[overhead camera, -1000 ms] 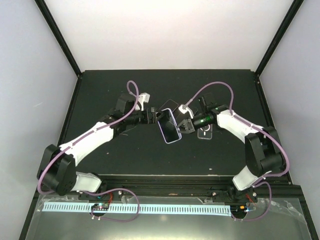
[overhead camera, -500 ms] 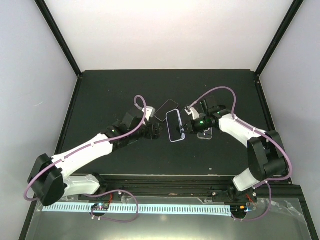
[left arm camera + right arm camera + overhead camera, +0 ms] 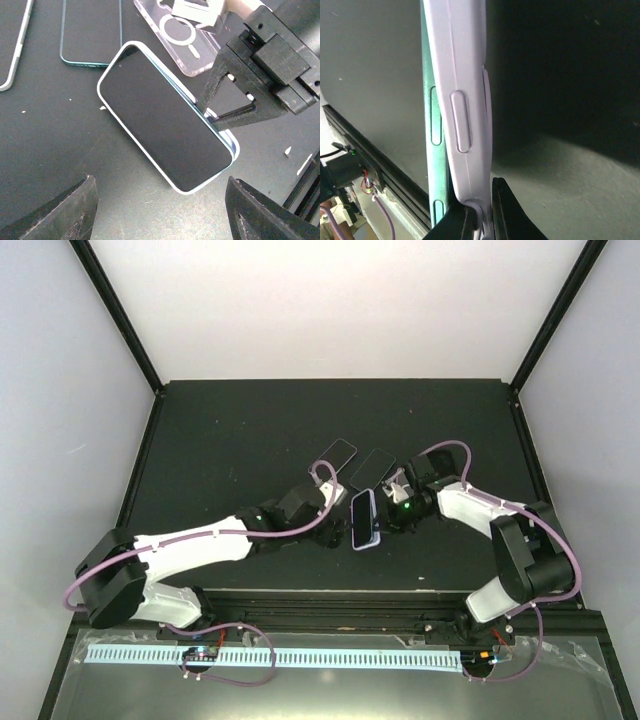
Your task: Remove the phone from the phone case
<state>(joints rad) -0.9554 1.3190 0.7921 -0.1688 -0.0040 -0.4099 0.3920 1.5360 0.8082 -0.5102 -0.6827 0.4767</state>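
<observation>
Currently the right fingers [image 3: 216, 82] are pinching the phone case [image 3: 465, 60] by its edge near the counter's [image 3: 220, 440] front edge, while the left fingers [image 3: 70, 215] are hovering spread wide over the phone [image 3: 160, 117], touching nothing.

The phone [image 3: 162, 117], partly out of the phone case [image 3: 465, 100], is lying just ahead of the left gripper's [image 3: 159, 185] spread jaws. The right gripper's [image 3: 214, 116] jaws are pinching the case's edge from the right. Beyond, a clear case [image 3: 192, 42] and a second phone [image 3: 90, 32] are lying side by side on the table [image 3: 50, 150].
</observation>
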